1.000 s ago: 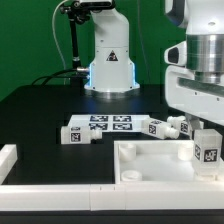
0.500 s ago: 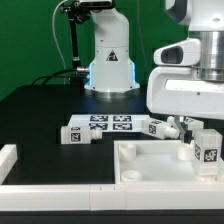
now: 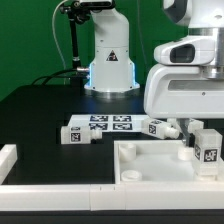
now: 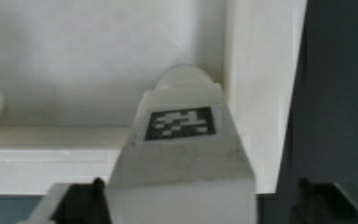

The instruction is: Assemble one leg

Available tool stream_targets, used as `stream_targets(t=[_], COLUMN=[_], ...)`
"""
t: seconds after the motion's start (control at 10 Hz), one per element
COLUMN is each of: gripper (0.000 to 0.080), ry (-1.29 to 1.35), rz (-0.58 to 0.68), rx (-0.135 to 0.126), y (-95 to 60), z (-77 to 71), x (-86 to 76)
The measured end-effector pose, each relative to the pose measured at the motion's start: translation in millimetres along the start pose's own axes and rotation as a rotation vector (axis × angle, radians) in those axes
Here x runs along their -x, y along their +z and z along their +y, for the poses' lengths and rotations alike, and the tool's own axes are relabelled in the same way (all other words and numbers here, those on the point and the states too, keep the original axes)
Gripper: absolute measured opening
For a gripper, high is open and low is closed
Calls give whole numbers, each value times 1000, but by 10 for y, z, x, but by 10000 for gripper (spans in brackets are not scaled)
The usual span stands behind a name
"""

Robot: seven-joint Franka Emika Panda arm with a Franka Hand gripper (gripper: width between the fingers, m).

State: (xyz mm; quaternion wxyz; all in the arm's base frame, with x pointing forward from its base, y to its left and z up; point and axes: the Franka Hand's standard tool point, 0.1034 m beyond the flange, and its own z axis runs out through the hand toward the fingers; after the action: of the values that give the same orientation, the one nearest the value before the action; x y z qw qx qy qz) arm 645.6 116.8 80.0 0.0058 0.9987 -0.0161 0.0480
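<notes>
In the exterior view my gripper [image 3: 205, 138] comes down at the right, closing on a leg [image 3: 207, 152]. The leg is a chunky white post with a square tag, upright at the right corner of the large white panel [image 3: 150, 158]. In the wrist view the leg [image 4: 181, 150] stands between my two dark fingers [image 4: 78, 202], with its tag facing the camera. The panel's rim [image 4: 87, 140] lies behind it. Whether the leg's lower end touches the panel is hidden.
The marker board [image 3: 108, 122] lies behind the panel. Loose legs lie at its left end [image 3: 75, 134] and right end [image 3: 160, 127]. The arm's white base [image 3: 108, 60] stands at the back. A white raised block [image 3: 8, 158] sits at the exterior view's left edge.
The white hand body has turned. The leg has stayed at about the same spot at the panel's right corner.
</notes>
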Motion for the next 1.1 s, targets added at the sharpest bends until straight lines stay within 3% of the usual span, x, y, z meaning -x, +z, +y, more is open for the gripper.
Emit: stream_targets(t=[0.1,0.2,0.3,0.7,0.9,1.1], gripper=[352,352,285,285,285,286], ry=[64,140,249,719,1046,1283], rz=[0,2,9,14,-18,-35], rx=[0,2,15,28,-2,1], y=[2,5,8,10,19,14], z=[-1,4,10,38,74,69], x=[1,0,2,9,19,33])
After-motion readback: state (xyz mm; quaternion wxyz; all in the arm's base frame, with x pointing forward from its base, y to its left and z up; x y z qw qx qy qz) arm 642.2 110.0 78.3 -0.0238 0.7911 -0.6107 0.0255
